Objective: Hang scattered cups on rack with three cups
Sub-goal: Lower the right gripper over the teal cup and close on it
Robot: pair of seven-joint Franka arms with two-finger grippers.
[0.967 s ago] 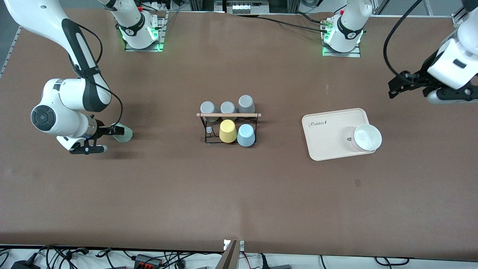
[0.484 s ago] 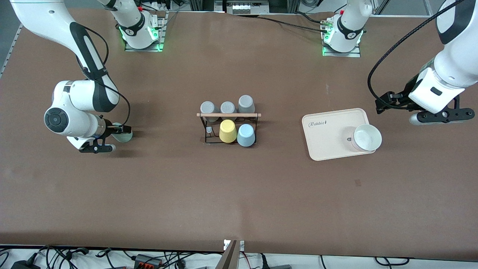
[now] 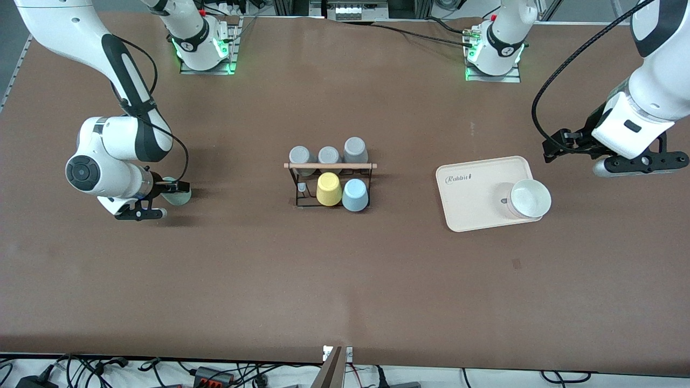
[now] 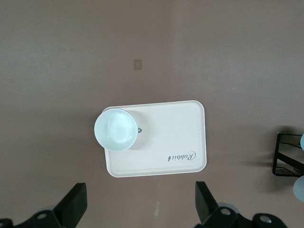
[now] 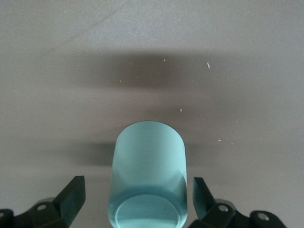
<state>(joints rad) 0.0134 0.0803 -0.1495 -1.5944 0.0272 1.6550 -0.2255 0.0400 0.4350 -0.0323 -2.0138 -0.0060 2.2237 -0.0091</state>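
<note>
Front view: the rack (image 3: 330, 183) stands near the middle of the table (image 3: 345, 280). Under its wooden rod (image 3: 330, 165) there are five cups. Three grey cups (image 3: 329, 154) stand in a row on the side toward the robots' bases. The yellow cup (image 3: 329, 189) and the blue cup (image 3: 355, 194) stand on the side nearer to the front camera, bottoms up and touching each other.

The cream tray (image 3: 474, 205) marked "Rabbit" lies toward the left arm's end of the table. A white bowl (image 3: 530, 198) sits on the tray's corner, and I see nothing in it.

The green cup (image 3: 178, 192) stands bottom up toward the right arm's end of the table, well apart from the rack. In the right wrist view the right gripper (image 5: 135, 195) is spread wide around the green cup (image 5: 148, 178), one finger (image 5: 71, 197) on each side, and a small gap shows on both sides, so it does not grip the cup.

The left gripper (image 4: 138, 206) hangs in the air beside the tray, toward the left arm's end of the table. Its fingers (image 4: 205, 203) are wide apart and hold nothing.
</note>
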